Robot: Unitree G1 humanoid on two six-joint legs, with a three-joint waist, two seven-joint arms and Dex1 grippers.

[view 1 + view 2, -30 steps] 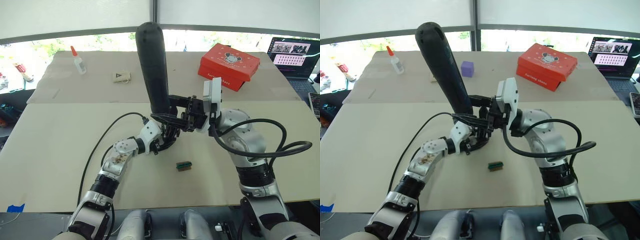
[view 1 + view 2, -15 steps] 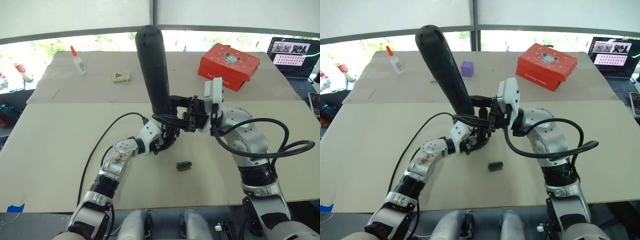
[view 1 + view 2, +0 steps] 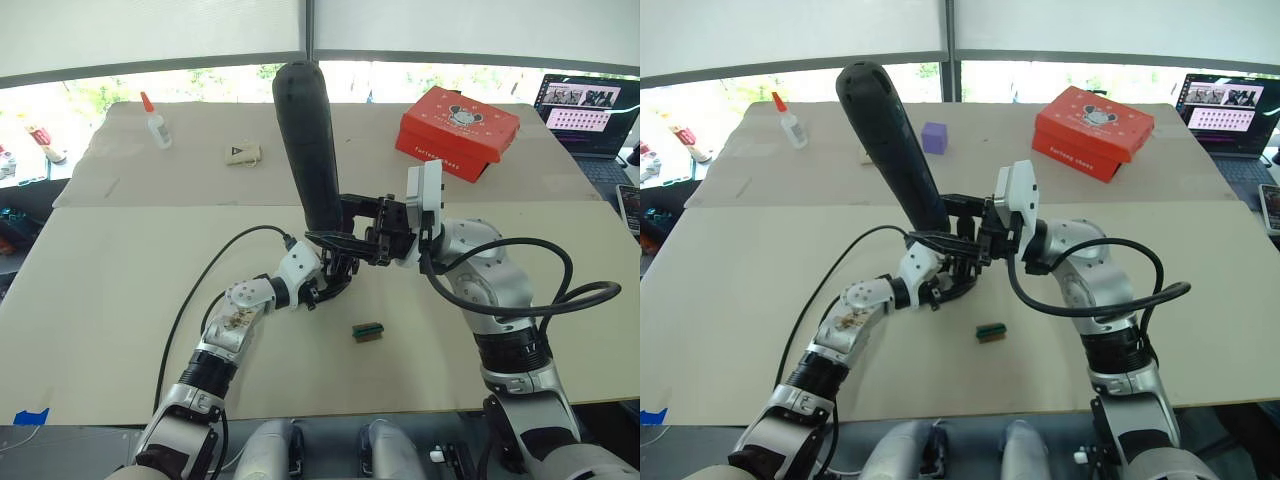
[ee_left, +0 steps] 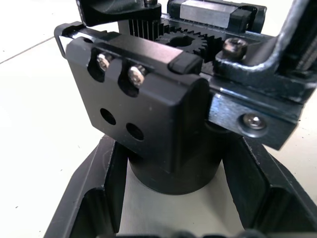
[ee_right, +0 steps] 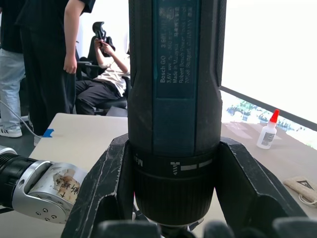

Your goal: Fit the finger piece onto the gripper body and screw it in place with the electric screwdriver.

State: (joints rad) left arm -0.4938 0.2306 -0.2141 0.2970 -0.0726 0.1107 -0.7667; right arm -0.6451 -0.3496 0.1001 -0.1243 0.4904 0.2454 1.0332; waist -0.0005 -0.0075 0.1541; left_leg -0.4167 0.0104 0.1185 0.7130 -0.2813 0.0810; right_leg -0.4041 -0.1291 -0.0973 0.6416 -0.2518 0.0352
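Note:
The electric screwdriver (image 3: 308,140), a long thick black cylinder, stands nearly upright over the table's middle, bit end down. My right gripper (image 3: 347,235) is shut on its lower collar; its fingers (image 5: 106,188) clamp both sides of the tool (image 5: 173,99). Directly below, my left gripper (image 3: 333,283) is shut on the gripper body (image 3: 340,268). The left wrist view shows that body's black bracket (image 4: 143,99) with two screws and two empty holes, a gear, and the round base (image 4: 173,171) between my fingers (image 4: 94,198). The finger piece is hidden among the black parts.
A small green-and-brown block (image 3: 367,331) lies just in front of the grippers. At the back are a red box (image 3: 458,130), a purple cube (image 3: 934,137), a beige tag (image 3: 242,154) and a glue bottle (image 3: 156,122). A laptop (image 3: 590,110) sits far right. People (image 5: 44,59) are beyond the table.
The screwdriver has sunk a little. Both grippers keep their hold.

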